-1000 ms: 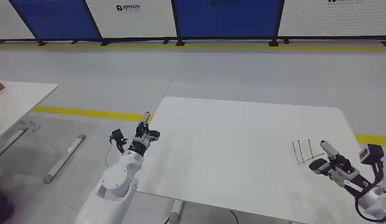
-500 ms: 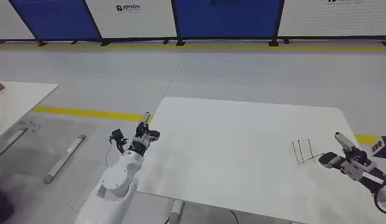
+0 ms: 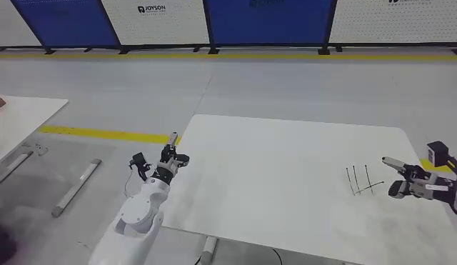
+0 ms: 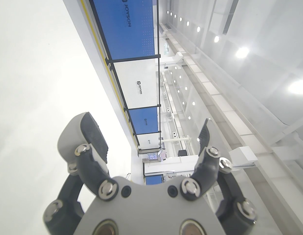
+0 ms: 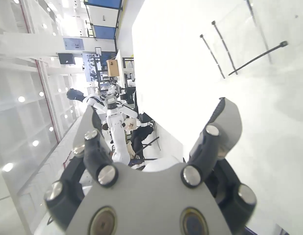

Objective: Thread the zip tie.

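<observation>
Black zip ties (image 5: pixel 224 47) lie at the table's (image 3: pixel 285 165) right side, just left of the wide-open, empty right gripper (image 3: pixel 391 176), which should pinch one tail squarely; left gripper (image 4: pixel 146 123) likewise open, empty.

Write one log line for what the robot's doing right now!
left gripper: open, empty, at table edge | right gripper: open, empty, beside zip ties | zip ties: four on table, unthreaded

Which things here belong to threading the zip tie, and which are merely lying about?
For the job: four thin black plastic zip ties; flat white table; open left gripper; open right gripper.
Lying about: long grey tube on the floor; blue and white perforated wall panels.
</observation>
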### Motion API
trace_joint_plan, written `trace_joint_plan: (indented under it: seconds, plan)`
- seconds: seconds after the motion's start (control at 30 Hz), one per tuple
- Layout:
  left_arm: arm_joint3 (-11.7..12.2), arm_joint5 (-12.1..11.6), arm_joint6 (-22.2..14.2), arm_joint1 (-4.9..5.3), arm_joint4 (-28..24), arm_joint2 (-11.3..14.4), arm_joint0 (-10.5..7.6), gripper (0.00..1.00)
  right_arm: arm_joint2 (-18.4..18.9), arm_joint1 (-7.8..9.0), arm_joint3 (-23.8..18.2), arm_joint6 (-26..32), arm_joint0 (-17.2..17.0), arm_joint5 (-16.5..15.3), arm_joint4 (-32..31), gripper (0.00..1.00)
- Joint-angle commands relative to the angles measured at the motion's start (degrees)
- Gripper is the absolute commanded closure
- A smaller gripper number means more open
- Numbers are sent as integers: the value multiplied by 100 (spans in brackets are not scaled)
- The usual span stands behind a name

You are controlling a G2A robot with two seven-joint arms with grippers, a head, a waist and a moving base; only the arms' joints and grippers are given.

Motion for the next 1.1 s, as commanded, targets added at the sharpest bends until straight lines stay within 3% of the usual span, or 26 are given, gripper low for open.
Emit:
trace_joint_plan:
  seconds: [0.0,0.57,0.6,0.67,0.8,0.97,1.07]
  plan:
    - [0,0,0,0,0,0,0,0,8,-1,-15,5,-8,2,32,0]
    - [0,0,0,0,0,0,0,0,-19,2,-82,97,-1,-94,27,0]
    - [0,0,0,0,0,0,0,0,-70,39,-103,143,-19,-336,103,0]
    - [0,0,0,0,0,0,0,0,-145,135,-48,143,4,-503,264,0]
    - [0,0,0,0,0,0,0,0,-355,447,298,143,250,-576,149,0]
    - [0,0,0,0,0,0,0,0,-1043,774,1100,143,803,-670,431,0]
    - [0,0,0,0,0,0,0,0,-1731,901,1517,143,1155,-792,685,0]
